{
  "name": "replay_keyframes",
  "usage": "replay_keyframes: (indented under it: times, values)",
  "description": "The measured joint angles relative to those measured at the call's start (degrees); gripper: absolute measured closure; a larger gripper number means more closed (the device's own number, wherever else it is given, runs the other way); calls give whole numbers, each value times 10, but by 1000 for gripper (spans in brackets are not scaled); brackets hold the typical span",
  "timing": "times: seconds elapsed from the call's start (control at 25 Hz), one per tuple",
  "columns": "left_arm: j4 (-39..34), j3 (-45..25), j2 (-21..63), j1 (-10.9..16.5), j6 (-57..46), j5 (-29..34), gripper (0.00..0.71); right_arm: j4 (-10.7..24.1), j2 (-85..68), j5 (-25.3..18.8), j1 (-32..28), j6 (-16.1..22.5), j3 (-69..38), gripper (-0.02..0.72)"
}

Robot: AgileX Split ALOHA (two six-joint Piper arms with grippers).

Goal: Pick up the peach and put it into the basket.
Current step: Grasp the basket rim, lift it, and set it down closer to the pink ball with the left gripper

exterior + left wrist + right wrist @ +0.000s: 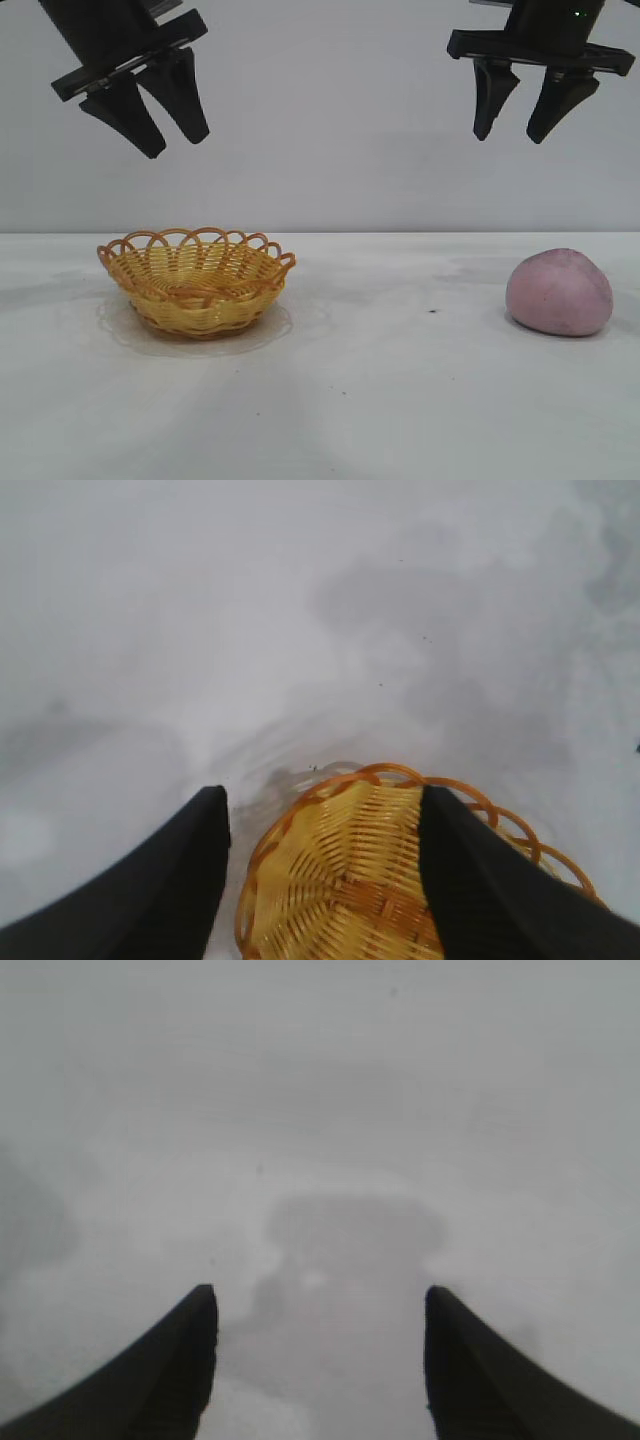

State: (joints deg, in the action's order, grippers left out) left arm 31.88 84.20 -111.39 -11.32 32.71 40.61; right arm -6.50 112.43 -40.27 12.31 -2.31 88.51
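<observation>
The pink-mauve peach (559, 291) lies on the white table at the right. The yellow wicker basket (196, 278) with an orange looped rim stands at the left and is empty; it also shows in the left wrist view (350, 880). My left gripper (176, 136) hangs open and empty high above the basket; in the left wrist view (322, 800) the basket lies between its fingers. My right gripper (510, 132) hangs open and empty high above the table, a little left of the peach. The right wrist view (320, 1295) shows only bare table; the peach is out of that view.
The white table (400, 380) stretches between basket and peach, with a small dark speck (432, 311) near the middle. A plain pale wall stands behind.
</observation>
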Motion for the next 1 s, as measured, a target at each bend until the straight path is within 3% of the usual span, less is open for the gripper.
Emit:
replay_keyframes:
  times: [0.6,1.0]
  values:
    - [-3,0,0,0,1,18,350,1,0,-5,0,0,0,318]
    - [-141,62,-1,0,20,134,350,3,0,-5,0,0,0,318]
